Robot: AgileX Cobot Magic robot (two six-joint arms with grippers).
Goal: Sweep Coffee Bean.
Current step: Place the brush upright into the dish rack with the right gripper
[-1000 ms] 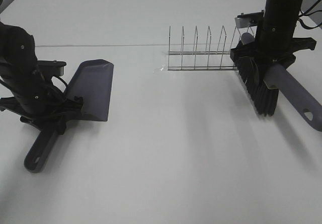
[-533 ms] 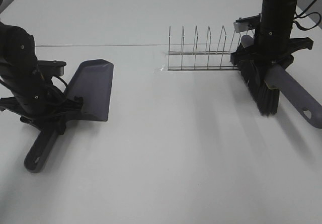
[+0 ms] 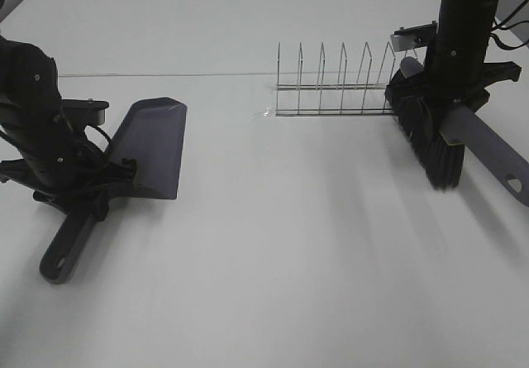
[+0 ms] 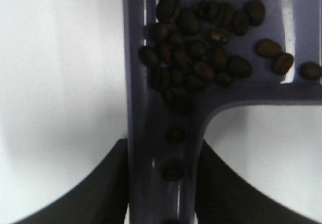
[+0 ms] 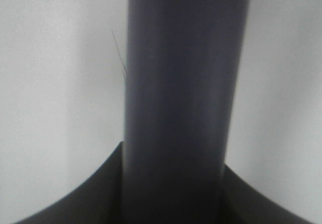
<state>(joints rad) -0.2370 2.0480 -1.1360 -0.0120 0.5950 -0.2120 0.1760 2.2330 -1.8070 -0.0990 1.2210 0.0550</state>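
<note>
"Pincers first: what is each one gripping?"

"Your left pincer is clamped on the handle of the grey-purple dustpan, with one dark jaw on each side of it. Your right pincer is closed around the grey handle of the brush. The brush hangs beside the right end of a wire rack, black bristles pointing down. Whether the tips touch the white table cannot be told."

"Where are the coffee beans?"

"The coffee beans lie inside the dustpan, heaped at its rear wall where the handle begins. A few sit in the handle's channel, right between your jaws. On the high camera no loose bean shows on the table, though beans that small could escape it."

"So which step am I on?"

"By the look of it the sweeping is done and you are at the close. The pan is loaded, and the brush is well apart from it on the far side. The next move likely calls for keeping the pan level, or tipped slightly toward its handle, so nothing rolls out over the open lip. It also calls for setting the brush down without flicking its bristles."
</note>
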